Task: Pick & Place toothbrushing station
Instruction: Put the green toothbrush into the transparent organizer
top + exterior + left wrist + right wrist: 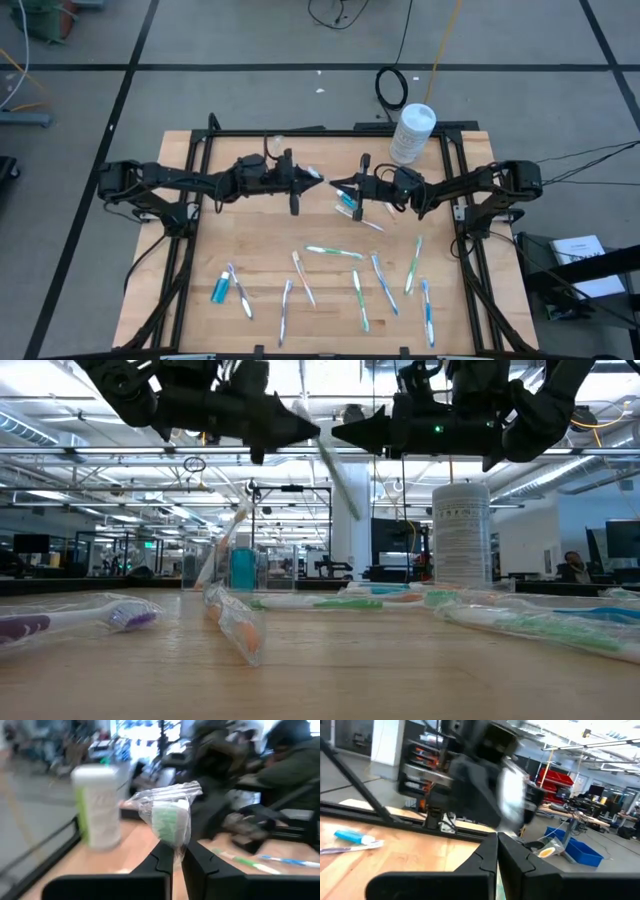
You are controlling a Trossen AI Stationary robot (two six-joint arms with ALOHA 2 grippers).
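My left gripper (314,180) and my right gripper (336,184) meet tip to tip high above the table's middle, toward its far side. My left gripper (174,854) is shut on a crinkled clear plastic pack (167,812) with a green and white thing inside. In the low view the pack (338,475) shows as a long pale strip slanting down from between the two tips. My right gripper (497,836) is shut, its tip right at the pack. The clear slotted holder does not plainly show. Several wrapped toothbrushes (334,252) lie flat on the table. My left gripper pinches the clear pack's near end (175,844) between its two fingers, coming level from the table's left. The pack is lifted clear of the table and sticks out beyond the fingertips. My right gripper is shut close to the pack; I cannot tell whether it touches it.
A white round lidded tub (412,130) stands at the table's far right. Teal tubes lie under the right gripper (347,203) and at the near left (220,290). Toothbrushes are spread over the near half. Black frame rails (190,240) run along both sides.
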